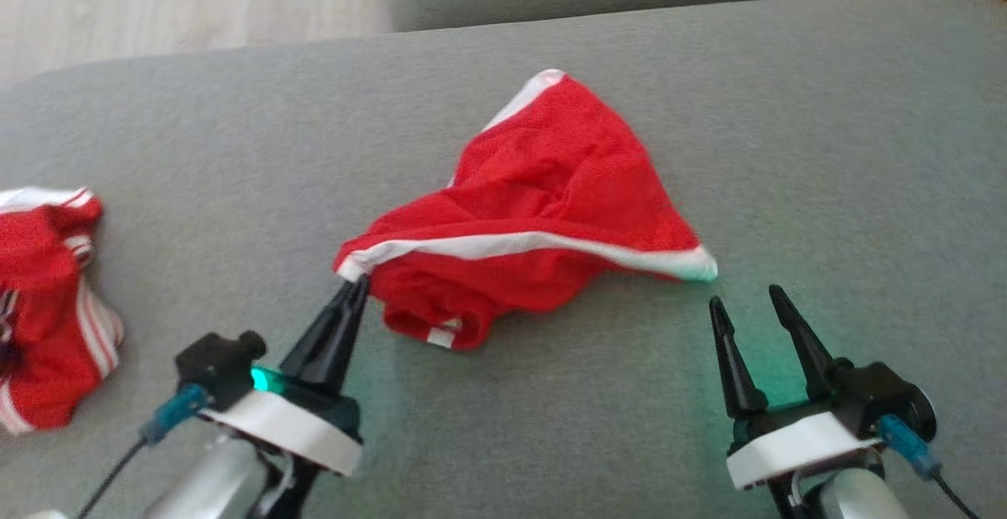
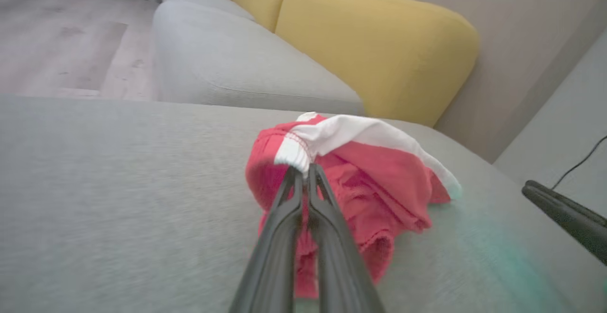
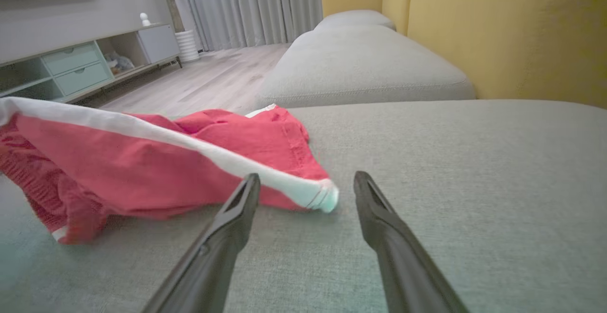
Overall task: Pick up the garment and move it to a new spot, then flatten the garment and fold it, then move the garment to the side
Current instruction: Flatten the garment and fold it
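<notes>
A crumpled red mesh garment with white trim bands (image 1: 543, 212) is lying near the middle of the broad grey fabric seat cushion (image 1: 826, 149), bunched into a rough triangle. One white-edged corner is pointing toward the cushion's far edge, and a long white band is running across the side facing the cushion's near edge. A small hemmed fold is hanging down below that band.

The left gripper (image 1: 354, 287) is reaching in from the near left part of the cushion. Its two long dark fingers are pressing tightly together on the left end of the white band, pinching that corner of the garment. In the left wrist view the fingertips are biting into the ribbed white edge, with red cloth bulging around them and drooping back onto the cushion.

The right gripper (image 1: 751, 303) is hovering over the near right part of the cushion with its fingers spread wide and nothing between them. In the right wrist view the garment's right white corner is lying just ahead of the gap between the tips, closer to the view's right finger, not touching either one.

A second red garment with white stripes (image 1: 47, 299) is sitting in a heap at the cushion's left edge. Yellow padded backrests (image 2: 379, 42) are rising beyond the cushion's right side, and pale wooden flooring (image 1: 157, 0) is showing past its far left corner.
</notes>
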Available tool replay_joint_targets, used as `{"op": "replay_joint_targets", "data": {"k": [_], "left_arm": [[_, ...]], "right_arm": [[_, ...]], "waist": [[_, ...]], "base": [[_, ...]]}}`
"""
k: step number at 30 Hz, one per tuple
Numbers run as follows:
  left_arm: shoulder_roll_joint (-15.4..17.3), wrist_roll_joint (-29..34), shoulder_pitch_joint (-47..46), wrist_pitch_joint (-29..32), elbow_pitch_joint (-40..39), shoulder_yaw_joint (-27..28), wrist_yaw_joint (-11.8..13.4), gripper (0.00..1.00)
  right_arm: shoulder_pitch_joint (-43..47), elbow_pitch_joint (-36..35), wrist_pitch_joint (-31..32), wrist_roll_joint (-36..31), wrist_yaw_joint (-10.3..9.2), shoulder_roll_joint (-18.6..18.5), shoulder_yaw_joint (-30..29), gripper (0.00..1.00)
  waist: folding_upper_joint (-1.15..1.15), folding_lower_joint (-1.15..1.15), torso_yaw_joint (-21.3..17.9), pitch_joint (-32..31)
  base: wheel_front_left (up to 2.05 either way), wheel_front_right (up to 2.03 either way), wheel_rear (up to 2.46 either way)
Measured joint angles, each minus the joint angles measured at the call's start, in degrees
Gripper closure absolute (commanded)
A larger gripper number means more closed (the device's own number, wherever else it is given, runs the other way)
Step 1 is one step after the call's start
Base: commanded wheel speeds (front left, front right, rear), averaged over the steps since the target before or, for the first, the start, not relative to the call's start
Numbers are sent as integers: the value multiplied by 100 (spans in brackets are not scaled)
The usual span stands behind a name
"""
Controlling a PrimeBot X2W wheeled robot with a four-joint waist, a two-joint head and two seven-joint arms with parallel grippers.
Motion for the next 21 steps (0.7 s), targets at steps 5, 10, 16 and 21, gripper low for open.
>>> {"op": "replay_joint_targets", "data": {"k": [5, 10, 16, 21], "left_arm": [[368, 199, 1, 2, -44, 81, 0, 100], [506, 302, -167, 26, -62, 115, 2, 100], [517, 330, -331, 33, -146, 116, 10, 100], [517, 331, -332, 70, -166, 93, 35, 100]], "right_arm": [[-65, 364, 1, -9, 0, -159, 198, 0], [-240, 764, 1, -5, 0, -332, 568, 0], [-483, 1017, 1, 31, 0, -481, 896, 0], [-592, 1151, 1, 51, 0, -486, 1068, 5]], "waist": [[0, 0, 350, 69], [0, 0, 576, 170], [0, 0, 685, 282], [0, 0, 715, 330]], "base": [[0, 0, 0], [0, 0, 0], [0, 0, 0], [0, 0, 0]]}}
